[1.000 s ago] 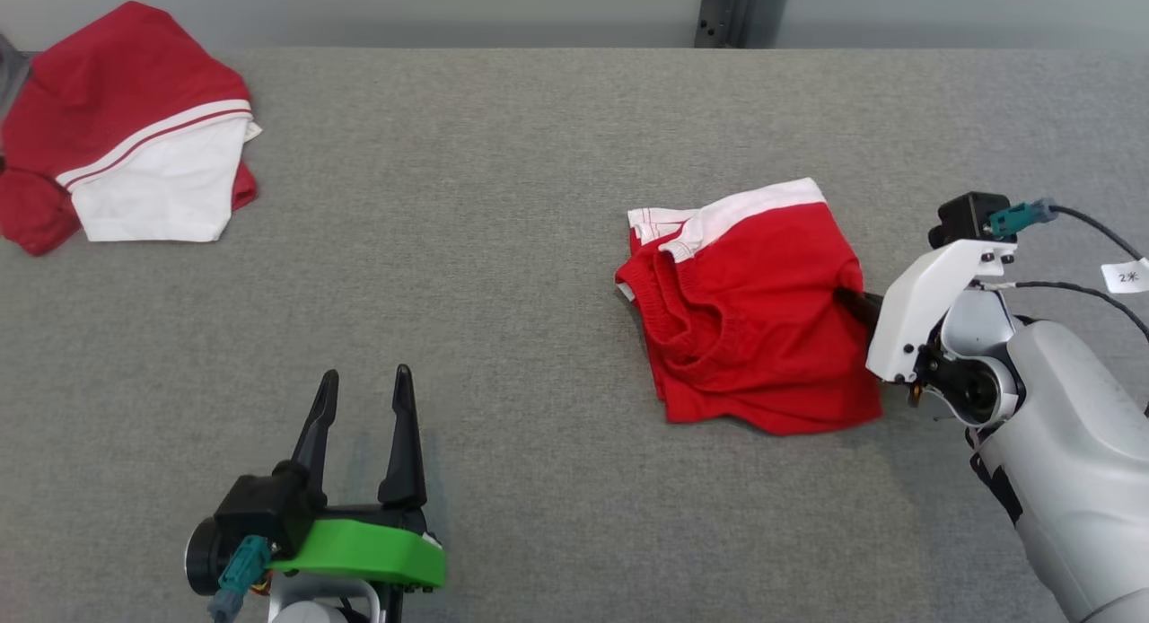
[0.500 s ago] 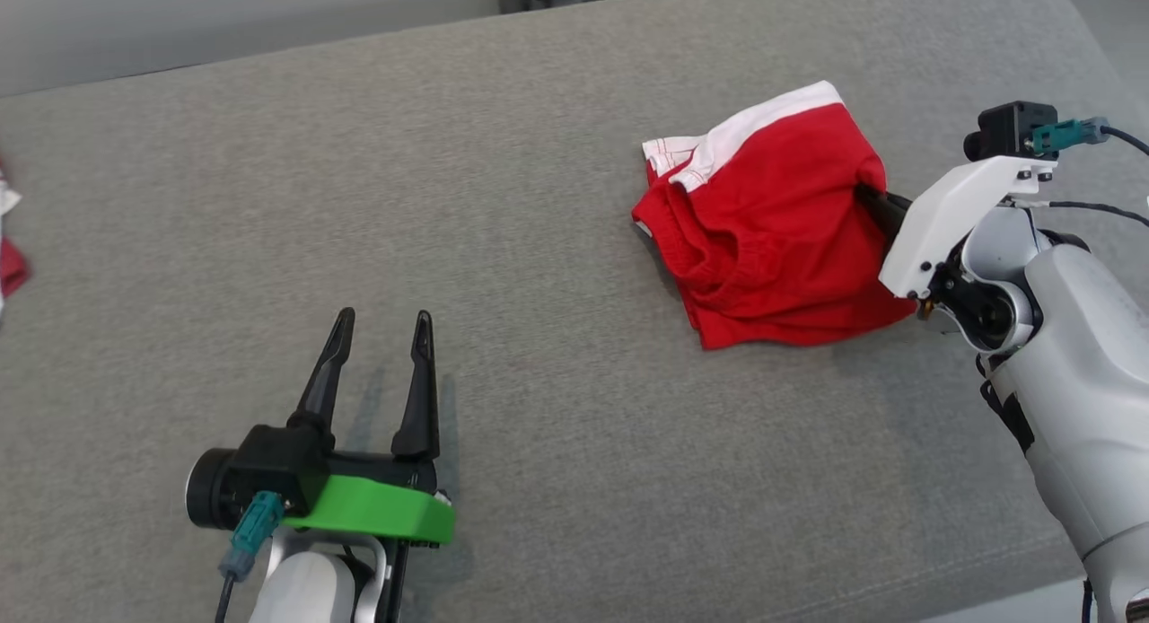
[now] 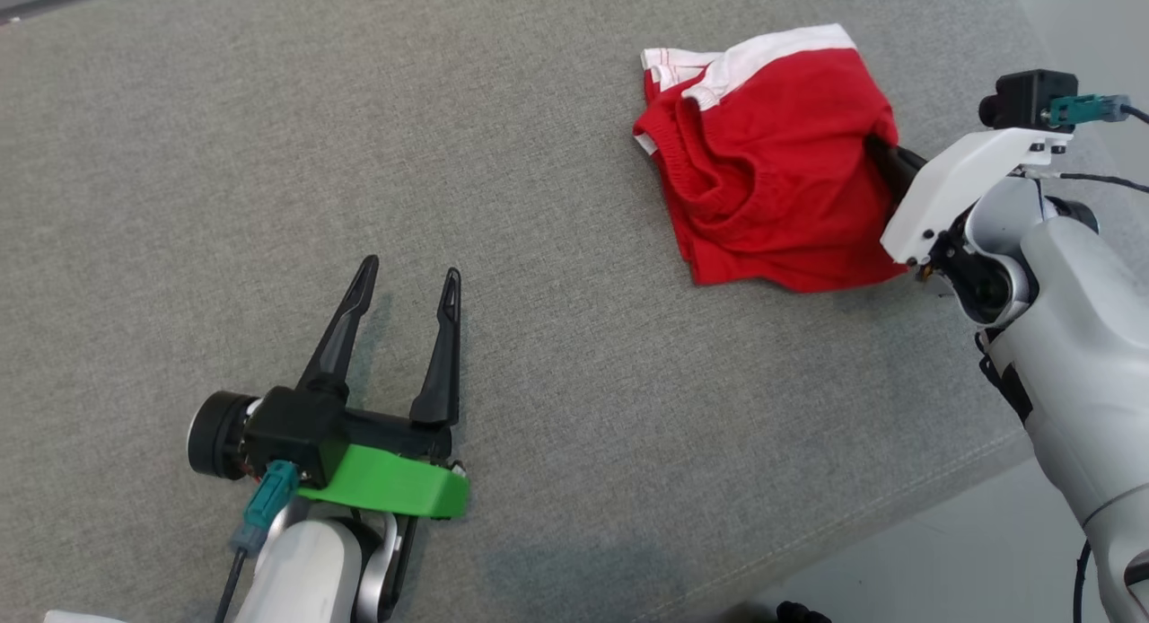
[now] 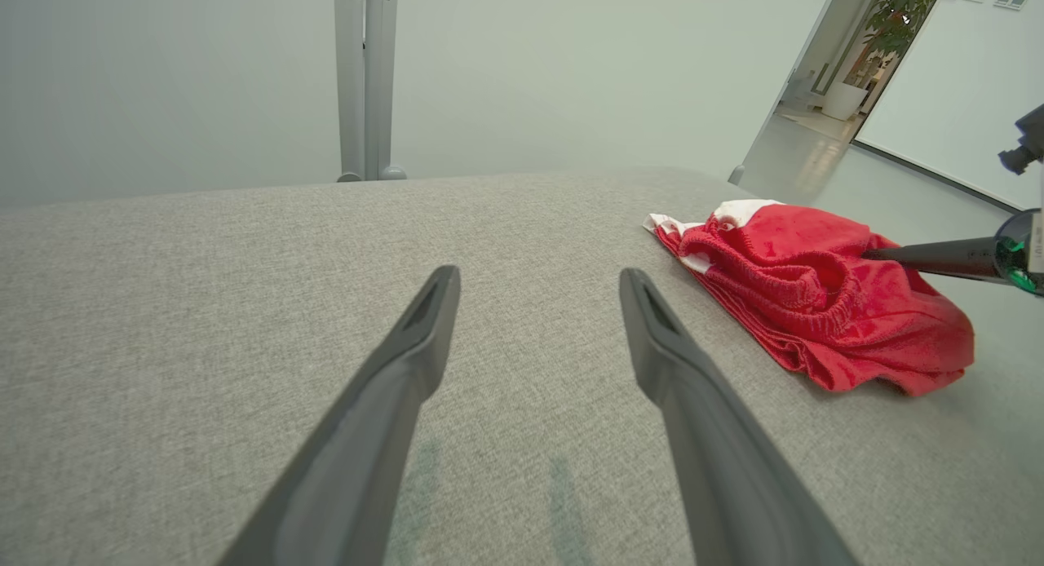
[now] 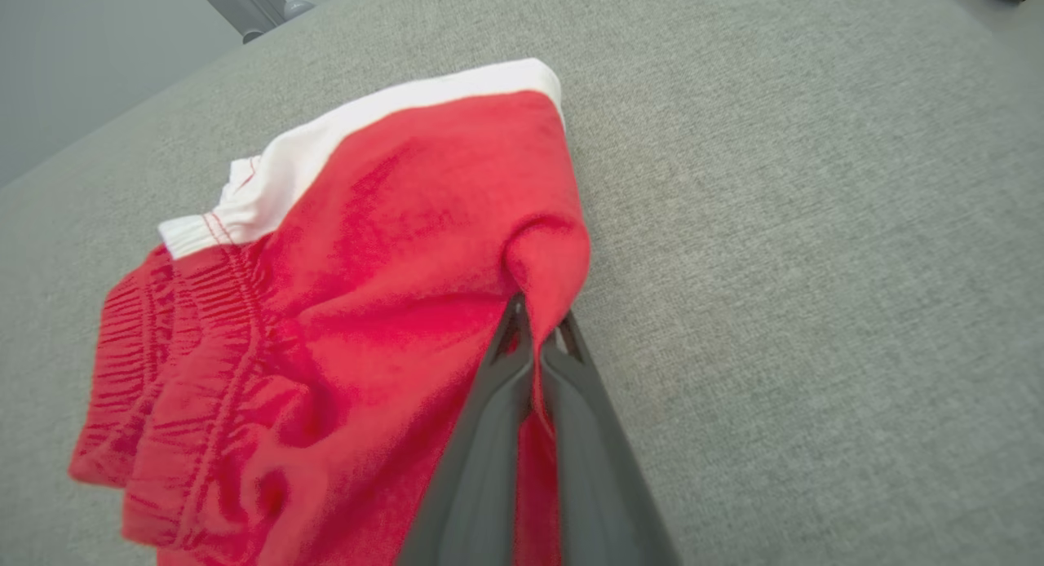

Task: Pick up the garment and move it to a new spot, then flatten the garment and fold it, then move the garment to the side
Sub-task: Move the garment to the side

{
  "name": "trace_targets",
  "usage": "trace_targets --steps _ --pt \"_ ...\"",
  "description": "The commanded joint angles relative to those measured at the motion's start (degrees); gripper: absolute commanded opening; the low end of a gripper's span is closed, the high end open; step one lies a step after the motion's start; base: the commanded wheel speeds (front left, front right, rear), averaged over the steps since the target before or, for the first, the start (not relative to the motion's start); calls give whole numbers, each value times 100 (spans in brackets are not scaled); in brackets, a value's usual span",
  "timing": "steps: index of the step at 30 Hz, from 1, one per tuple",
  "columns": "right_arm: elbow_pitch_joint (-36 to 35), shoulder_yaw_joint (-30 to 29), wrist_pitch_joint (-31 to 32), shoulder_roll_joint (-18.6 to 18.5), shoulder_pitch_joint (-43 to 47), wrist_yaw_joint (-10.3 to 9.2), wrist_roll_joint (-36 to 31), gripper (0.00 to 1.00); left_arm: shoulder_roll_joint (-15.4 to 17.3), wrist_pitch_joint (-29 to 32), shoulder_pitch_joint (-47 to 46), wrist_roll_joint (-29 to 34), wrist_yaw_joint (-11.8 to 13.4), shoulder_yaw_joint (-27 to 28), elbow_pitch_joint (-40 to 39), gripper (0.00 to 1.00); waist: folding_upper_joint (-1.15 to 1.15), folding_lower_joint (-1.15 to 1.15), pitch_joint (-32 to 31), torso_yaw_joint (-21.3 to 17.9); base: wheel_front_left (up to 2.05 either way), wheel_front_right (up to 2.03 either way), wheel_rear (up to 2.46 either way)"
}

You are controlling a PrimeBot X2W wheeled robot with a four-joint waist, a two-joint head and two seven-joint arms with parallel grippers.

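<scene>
1. Garment (image 3: pixel 772 165), red with a white band, lay crumpled on the grey padded table (image 3: pixel 556 408). It sat directly ahead of the right gripper (image 5: pixel 537 325), with its near edge bunched around the tips.
2. That gripper's two dark fingers were pressed fully together, pinching a raised fold of the red cloth.
3. The left gripper (image 3: pixel 410 268) was well apart from the garment, which lay off to its right. Its fingers were spread wide over bare table and held nothing.
</scene>
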Motion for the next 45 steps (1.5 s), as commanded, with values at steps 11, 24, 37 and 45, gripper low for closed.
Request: trace_targets --steps 11,24,37,45 --pt "823 -254 -408 -598 -942 0 24 0 172 144 -103 211 134 -70 -679 100 0 -1 558 579 0 0 0" --pt "2025 -772 -861 -1321 -1801 -1 -202 0 284 273 -110 287 175 -166 -1015 100 0 -1 1028 1033 0 0 0" --pt "2715 -1024 -1489 -1282 -1911 0 -601 100 293 276 -19 241 252 -231 -980 100 0 -1 822 1012 0 0 0" --pt "2410 -793 -1903 -998 -1732 -1 -778 100 209 129 145 -30 298 -137 -672 100 0 -1 148 1012 0 0 0"
